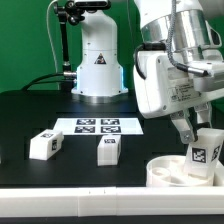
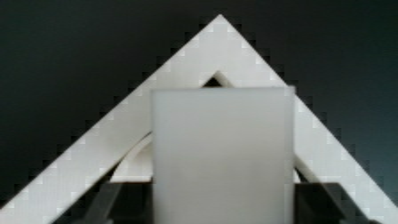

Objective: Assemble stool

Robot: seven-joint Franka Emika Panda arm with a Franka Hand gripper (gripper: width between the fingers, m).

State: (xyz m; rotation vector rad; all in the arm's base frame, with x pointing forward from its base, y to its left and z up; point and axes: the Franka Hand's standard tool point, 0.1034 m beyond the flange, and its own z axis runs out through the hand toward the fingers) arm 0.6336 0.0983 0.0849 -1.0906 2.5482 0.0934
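White plastic block leg (image 1: 205,154), tag facing out, stands with its long axis tilted on the thick round white seat disc (image 1: 165,172), at the exterior view's right near the black table's (image 1: 30,110) front edge. Gripper (image 1: 200,133) sits directly above it, fingers (image 2: 128,205) straddling the leg's top. Cannot tell whether they are gripping or slack. Straight up looks the free way out. Spare white leg (image 1: 45,144) and second spare leg (image 1: 108,150) lie well apart, by the marker board (image 1: 98,126).

Legs (image 1: 108,150) and seat (image 1: 160,172): white plastic, smooth, matt, with printed black-and-white tags. The leg (image 2: 222,140) in the wrist view has the same smooth matt white. Table (image 1: 30,110): black, matt. Marker board (image 1: 97,126): thin, white, printed. Robot arm (image 1: 165,85) shell: glossy white plastic.
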